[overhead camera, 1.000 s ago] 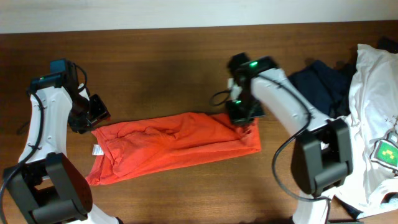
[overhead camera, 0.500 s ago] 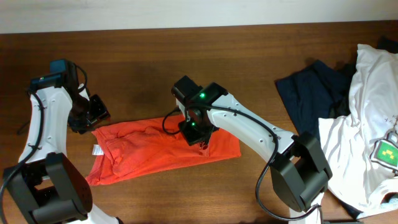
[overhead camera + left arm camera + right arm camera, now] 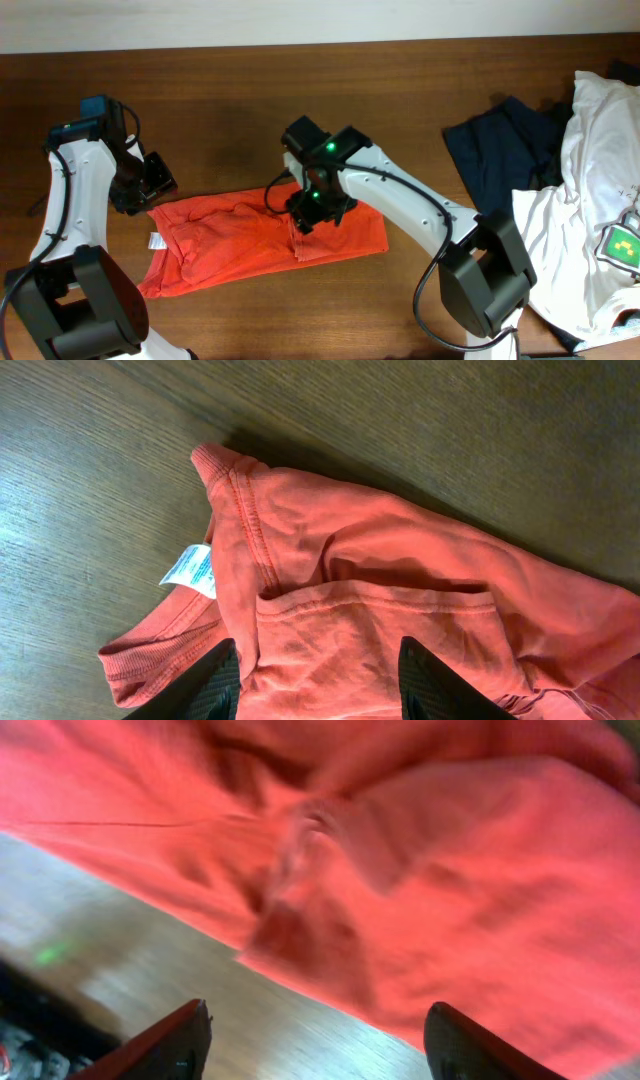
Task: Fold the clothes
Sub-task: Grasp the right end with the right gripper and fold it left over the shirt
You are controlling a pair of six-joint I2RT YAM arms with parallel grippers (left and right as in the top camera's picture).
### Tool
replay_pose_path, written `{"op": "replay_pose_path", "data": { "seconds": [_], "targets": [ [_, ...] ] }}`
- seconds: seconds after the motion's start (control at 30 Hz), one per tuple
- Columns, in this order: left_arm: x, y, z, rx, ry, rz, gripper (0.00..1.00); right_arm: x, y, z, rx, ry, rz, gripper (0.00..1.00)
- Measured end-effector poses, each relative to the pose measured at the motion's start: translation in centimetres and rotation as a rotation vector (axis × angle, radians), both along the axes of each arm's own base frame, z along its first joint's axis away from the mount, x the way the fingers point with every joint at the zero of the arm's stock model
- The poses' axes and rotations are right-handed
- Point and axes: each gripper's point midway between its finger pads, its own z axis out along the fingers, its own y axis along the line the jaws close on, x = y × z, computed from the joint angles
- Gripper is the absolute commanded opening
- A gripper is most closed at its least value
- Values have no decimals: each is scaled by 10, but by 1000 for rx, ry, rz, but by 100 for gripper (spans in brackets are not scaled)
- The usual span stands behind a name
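Observation:
The clothes are one orange-red T-shirt (image 3: 230, 235) lying flat on the wooden table, its right end doubled over toward the middle. My right gripper (image 3: 312, 212) hovers over the fold, open. In the right wrist view its jaws (image 3: 318, 1007) stand wide apart over the shirt's edge (image 3: 420, 850) and bare wood, with nothing between them. My left gripper (image 3: 150, 183) is at the shirt's upper left corner. In the left wrist view it (image 3: 318, 643) is open just above the cloth (image 3: 380, 590), beside the collar and a white care label (image 3: 190, 570).
A dark navy garment (image 3: 505, 145) and a white shirt with a green patch (image 3: 590, 200) are heaped at the table's right end. The table (image 3: 300, 100) is dark brown wood; its far edge meets a pale wall.
My right gripper dragged the shirt's right end leftward over the middle, then opened and let it go. The shirt is now shorter. The left arm has not moved.

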Motion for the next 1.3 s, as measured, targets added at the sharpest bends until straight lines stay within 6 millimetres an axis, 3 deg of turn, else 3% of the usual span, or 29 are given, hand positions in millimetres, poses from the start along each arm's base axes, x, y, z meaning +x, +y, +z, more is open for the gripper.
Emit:
{"op": "replay_pose_path", "data": {
  "seconds": [0.07,0.27,0.47,0.5,0.53,0.57,0.67,0.7,0.73,0.8,0.83,0.87,1.0,1.03,1.1,1.17,1.2,1.3],
  "targets": [
    [0,0,0,0,0,0,51,11,-10,-1,-11,-9,-60,59],
    [0,0,0,0,0,0,51,25,12,-32,83,-75,-115,58],
    [0,0,0,0,0,0,51,33,24,-30,139,-100,-134,48],
    [0,0,0,0,0,0,51,33,24,-32,136,-95,-135,37],
    [0,0,0,0,0,0,51,32,23,-40,124,-81,-139,14],
    [0,0,0,0,0,0,51,32,23,-46,115,-67,-155,5],
    [0,0,0,0,0,0,51,40,29,-50,137,-86,-169,4],
    [0,0,0,0,0,0,51,44,33,-47,157,-102,-168,5],
    [0,0,0,0,0,0,51,51,40,-40,188,-122,-164,20],
    [0,0,0,0,0,0,51,66,54,-23,251,-179,-149,63],
    [0,0,0,0,0,0,52,67,55,-21,256,-184,-145,79],
    [0,0,0,0,-1,0,57,63,53,-22,243,-165,-143,89],
    [-3,1,0,6,13,-15,65,38,21,-33,122,-45,-143,90],
    [-6,5,-1,34,26,-25,65,36,2,-31,76,-23,-171,90],
    [-13,20,-5,120,59,-39,69,41,-64,9,3,-23,-298,90],
    [-26,25,-32,157,102,-85,69,39,-105,34,-36,-26,-382,89],
    [-35,25,-50,161,130,-122,68,36,-118,34,-61,-4,-407,89],
    [-67,18,-95,139,198,-243,61,35,-126,32,-79,8,-421,90]
  ]
}}
